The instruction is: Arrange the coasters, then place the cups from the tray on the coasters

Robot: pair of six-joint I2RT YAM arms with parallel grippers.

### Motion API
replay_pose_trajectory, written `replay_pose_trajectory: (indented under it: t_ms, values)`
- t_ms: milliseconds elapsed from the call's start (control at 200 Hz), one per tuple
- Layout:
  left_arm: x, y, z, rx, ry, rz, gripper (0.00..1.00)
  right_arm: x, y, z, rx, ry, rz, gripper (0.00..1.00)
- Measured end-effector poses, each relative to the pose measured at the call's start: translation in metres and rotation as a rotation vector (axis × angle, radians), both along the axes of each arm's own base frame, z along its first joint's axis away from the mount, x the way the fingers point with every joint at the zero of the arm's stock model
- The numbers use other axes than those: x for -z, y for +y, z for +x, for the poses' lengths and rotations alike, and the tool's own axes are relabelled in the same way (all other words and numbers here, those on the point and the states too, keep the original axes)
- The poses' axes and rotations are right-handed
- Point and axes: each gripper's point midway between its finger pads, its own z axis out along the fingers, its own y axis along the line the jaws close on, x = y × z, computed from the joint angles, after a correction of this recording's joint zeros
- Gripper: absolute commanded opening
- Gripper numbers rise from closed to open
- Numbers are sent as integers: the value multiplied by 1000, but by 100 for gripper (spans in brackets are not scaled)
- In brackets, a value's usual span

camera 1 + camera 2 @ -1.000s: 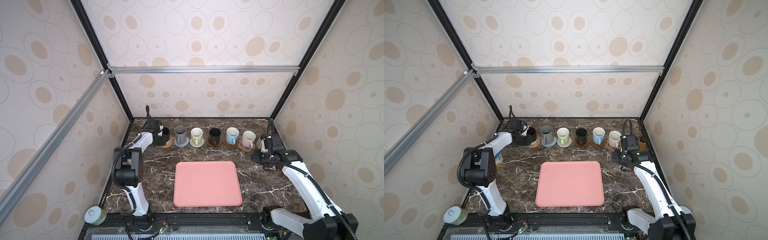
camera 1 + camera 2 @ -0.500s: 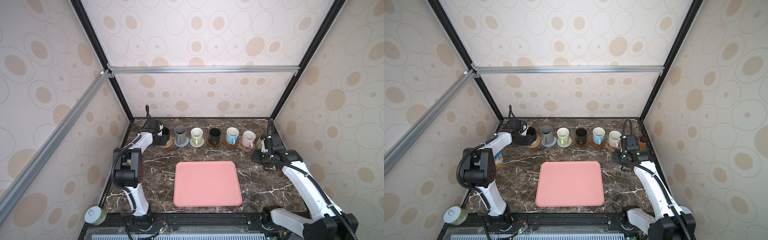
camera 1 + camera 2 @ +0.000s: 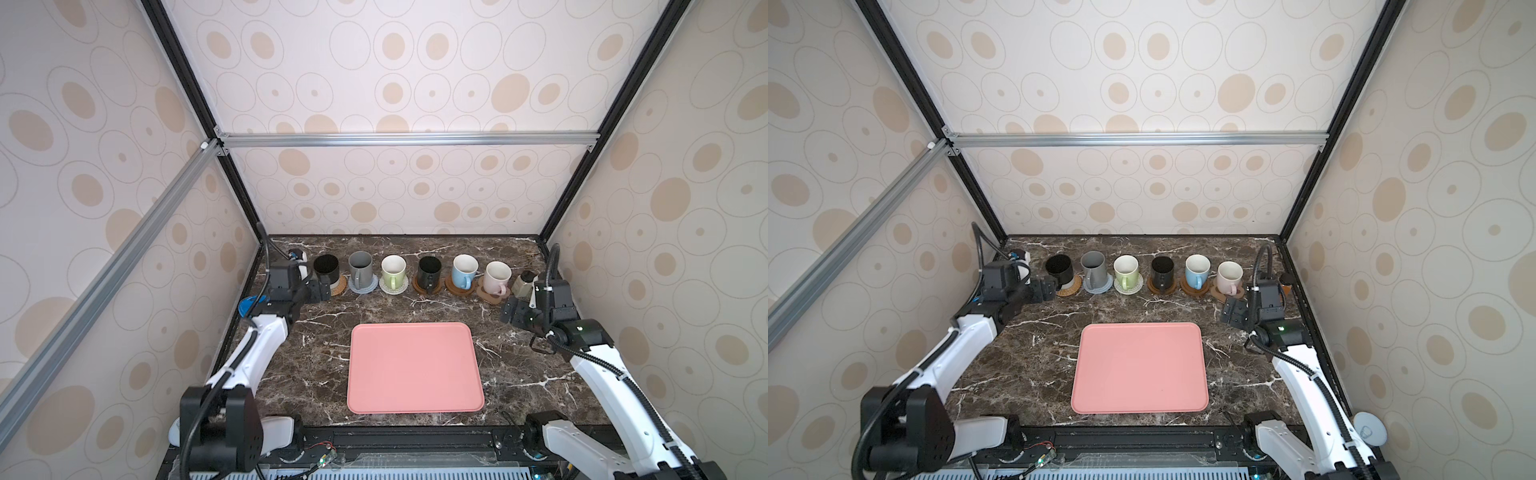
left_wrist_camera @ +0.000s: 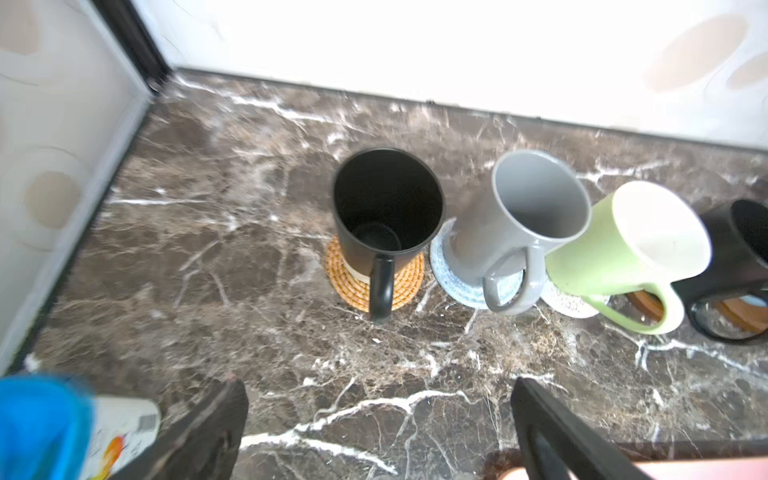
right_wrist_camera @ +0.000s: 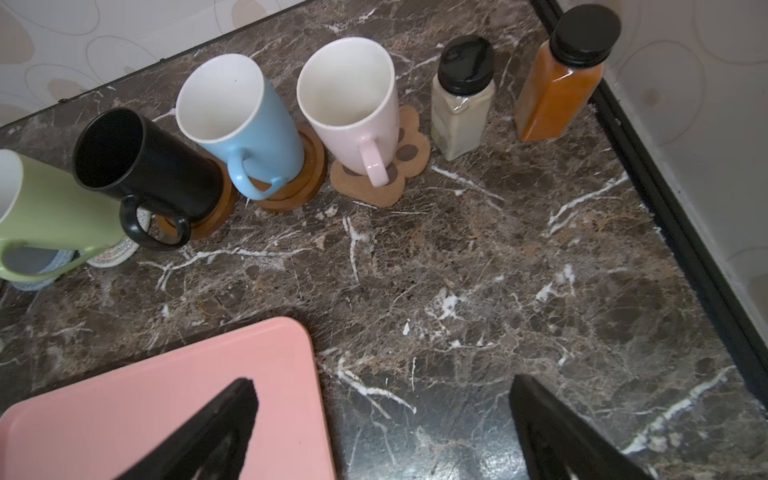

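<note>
The left gripper [image 4: 376, 395] and right gripper [image 5: 384, 392] are held spread, empty (apparently raised); cups [image 3: 393, 268] are seated on coasters [image 3: 372, 286] mid-frame.

- Six mugs [image 3: 360, 266] are counted: two black, one grey, one green, one blue, one pink.
- Six coasters [image 4: 407, 278] are counted.
- One tray [image 3: 415, 368] is counted.
- Two bottles [image 5: 461, 99] are counted.

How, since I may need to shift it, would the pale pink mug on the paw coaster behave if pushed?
The pale pink mug looks tall for its base, so a high push would probably tip it. Its smooth wall is likely breakable and slippery. The flat paw coaster might slide with it on the polished table.
</note>
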Motion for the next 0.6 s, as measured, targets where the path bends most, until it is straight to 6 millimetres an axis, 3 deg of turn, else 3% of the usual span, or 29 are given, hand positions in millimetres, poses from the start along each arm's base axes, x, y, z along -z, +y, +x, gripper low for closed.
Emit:
replay_pose_trajectory:
  t_ms: [120,415,600]
  values:
    - [5,18,-19,-103,-108,21,100,10,-10,4,4,-104,-72,99]
    - [74,45,-41,-243,-148,89,100,74,-29,17,20,-223,-252,99]
    - [83,48,-38,-242,-227,133,100,94,-30,41,13,-244,-301,99]
